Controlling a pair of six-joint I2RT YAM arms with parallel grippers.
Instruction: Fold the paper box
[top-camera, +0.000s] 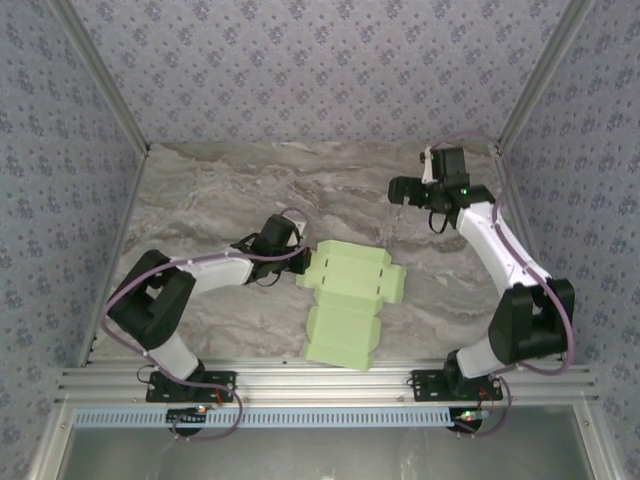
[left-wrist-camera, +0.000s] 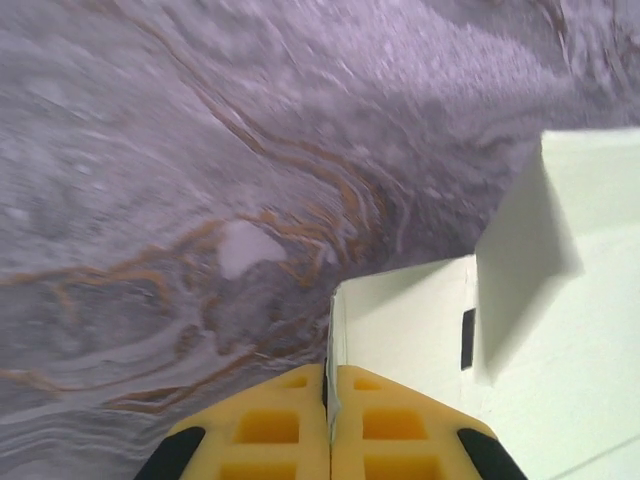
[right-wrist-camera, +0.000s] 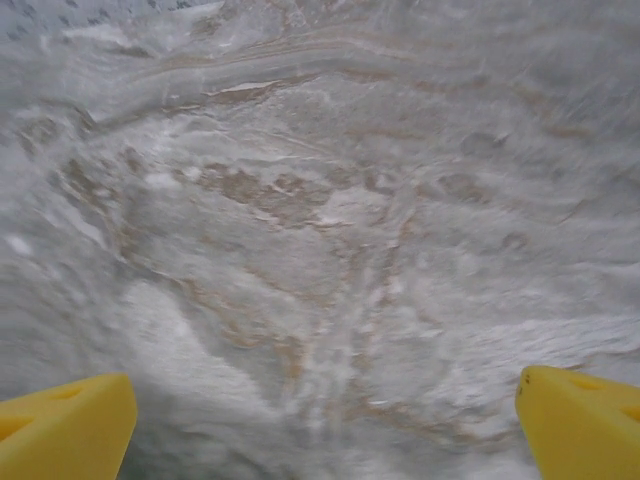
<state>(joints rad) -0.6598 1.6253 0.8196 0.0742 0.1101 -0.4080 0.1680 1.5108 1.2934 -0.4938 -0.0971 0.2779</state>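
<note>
The left gripper (top-camera: 300, 263) is closed tight, its yellow fingers (left-wrist-camera: 270, 430) pinching the 9 o'clock edge of the paper box (top-camera: 350, 295). The box lies flat on the counter (top-camera: 210, 205), centre toward 6 o'clock. The right gripper (top-camera: 398, 190), at 2 o'clock, is spread wide and holds nothing.

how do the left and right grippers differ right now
The left gripper has its jaws shut on a thin edge of the paper box; the right gripper has its jaws wide open with nothing between them. The left gripper sits at the box's left side, while the right gripper hovers over bare marbled table, apart from the box toward the far right. Both have yellow jaws.
</note>
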